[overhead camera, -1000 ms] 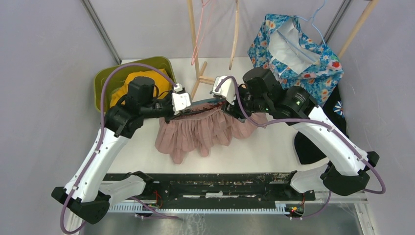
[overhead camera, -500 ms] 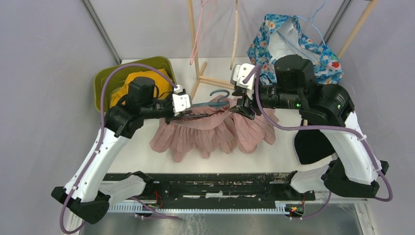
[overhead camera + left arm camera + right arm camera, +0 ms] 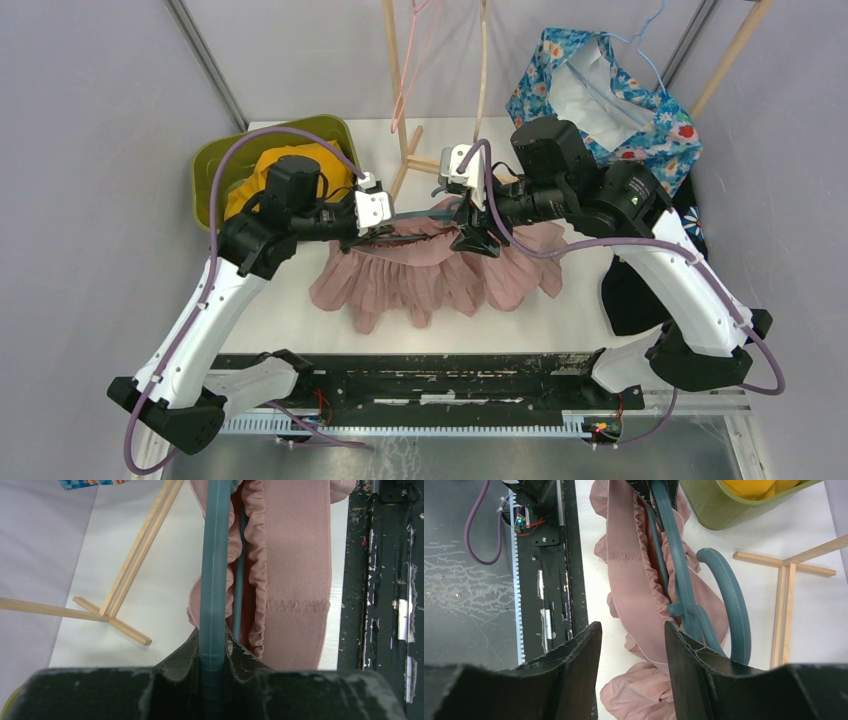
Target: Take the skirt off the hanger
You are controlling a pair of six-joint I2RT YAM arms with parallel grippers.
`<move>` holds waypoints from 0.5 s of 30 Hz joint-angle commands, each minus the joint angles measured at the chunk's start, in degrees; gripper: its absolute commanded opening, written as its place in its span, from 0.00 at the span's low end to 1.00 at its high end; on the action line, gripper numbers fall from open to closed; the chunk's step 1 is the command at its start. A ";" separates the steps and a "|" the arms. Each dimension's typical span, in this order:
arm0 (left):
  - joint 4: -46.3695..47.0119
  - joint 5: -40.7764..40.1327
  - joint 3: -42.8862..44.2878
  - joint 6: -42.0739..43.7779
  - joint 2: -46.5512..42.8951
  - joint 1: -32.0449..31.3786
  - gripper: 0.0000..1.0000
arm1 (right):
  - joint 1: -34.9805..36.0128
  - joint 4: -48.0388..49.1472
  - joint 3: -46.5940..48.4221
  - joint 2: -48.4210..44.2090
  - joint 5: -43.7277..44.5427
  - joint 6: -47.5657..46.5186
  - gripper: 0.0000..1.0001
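The pink skirt [image 3: 430, 275] hangs above the white table, its waistband [image 3: 295, 555] still round the teal hanger [image 3: 420, 212]. My left gripper [image 3: 214, 635] is shut on the left end of the hanger's bar [image 3: 215, 555]. My right gripper [image 3: 631, 630] hovers open over the skirt's right half, with the waistband [image 3: 624, 575] and pink folds showing between its fingers [image 3: 679, 645]. The hanger's hook [image 3: 729, 590] curves off to the left of that gripper. In the top view the right gripper [image 3: 470, 232] sits just right of the hook.
An olive bin [image 3: 215, 165] holding yellow cloth stands behind the left arm. A wooden rack [image 3: 400, 100] rises at the back middle. A floral garment [image 3: 610, 100] hangs at the back right, with dark cloth [image 3: 640, 290] below it. A black rail [image 3: 430, 370] runs along the near edge.
The right gripper swung out to the right, then came back left over the waistband. The skirt's right side now hangs spread further right. The left gripper held still.
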 commanded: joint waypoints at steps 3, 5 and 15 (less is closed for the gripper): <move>5.49 4.09 1.63 0.15 -0.95 -0.15 0.03 | -0.19 1.44 -0.13 -0.83 2.11 -0.87 0.56; 5.49 4.59 1.65 -0.07 -1.19 -0.14 0.03 | -0.17 1.90 -0.47 -0.81 3.37 -1.22 0.56; 4.55 4.92 1.57 -0.02 -2.76 -0.10 0.03 | -0.17 5.88 -5.48 -2.60 11.87 -3.80 0.58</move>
